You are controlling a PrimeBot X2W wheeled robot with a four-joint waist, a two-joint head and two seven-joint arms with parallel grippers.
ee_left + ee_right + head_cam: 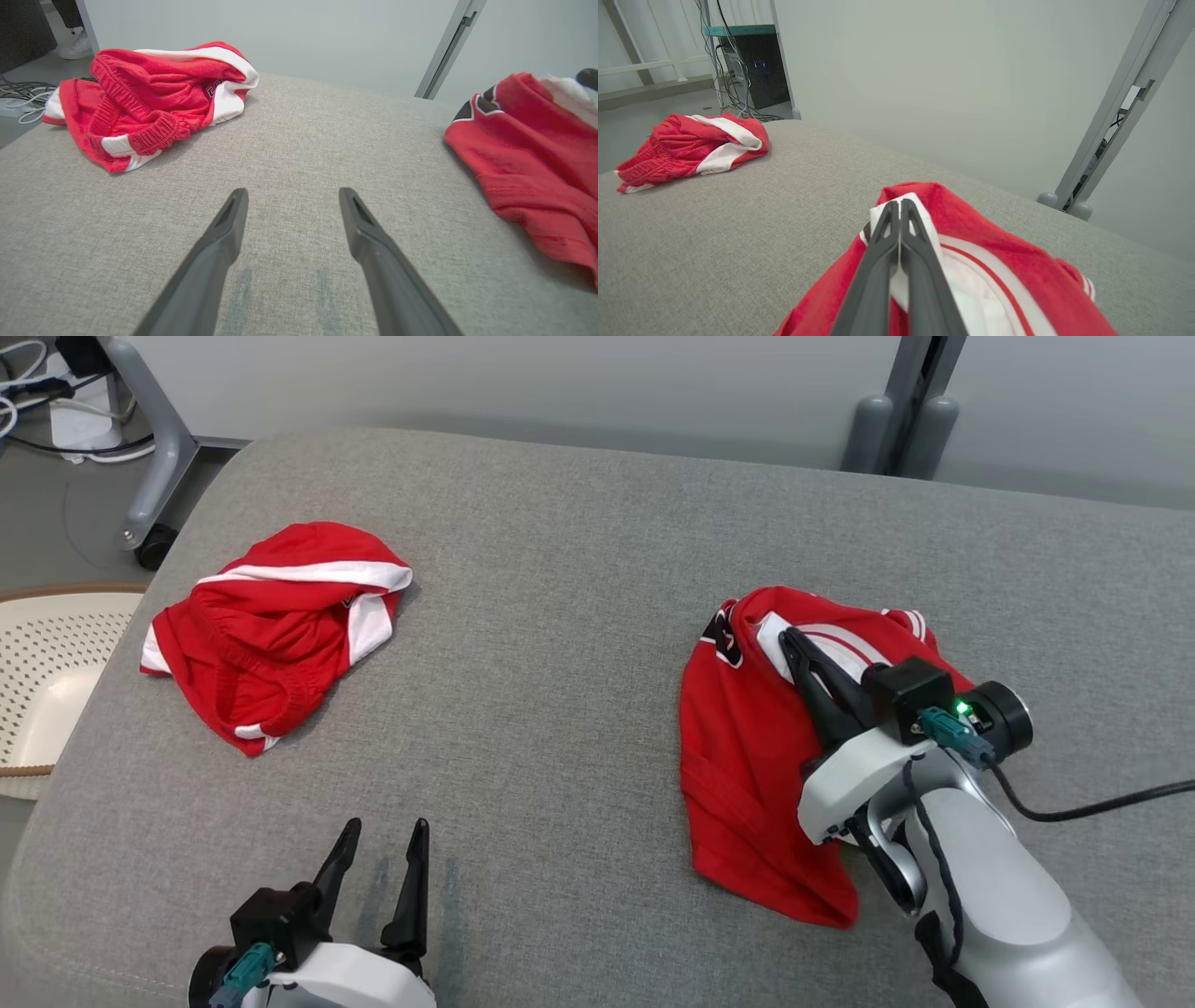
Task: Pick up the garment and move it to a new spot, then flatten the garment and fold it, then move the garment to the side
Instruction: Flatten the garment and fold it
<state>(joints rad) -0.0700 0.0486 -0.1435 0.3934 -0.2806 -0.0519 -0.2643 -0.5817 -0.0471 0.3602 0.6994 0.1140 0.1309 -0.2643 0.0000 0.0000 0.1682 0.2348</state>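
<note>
head looks down; wrist views skim the cushion (560, 663), sharing the garment (747, 737).

The grey fabric-covered surface (579, 616) is carrying two items, well apart. The red shorts (271, 635), white-trimmed, are lying crumpled near the far left corner, elastic waistband showing. The red top (747, 747), with white and black trim, is lying bunched toward the right edge, about midway along it. Two faint bluish streaks (240, 291) are showing on the cloth near the near edge, left of middle.
</note>
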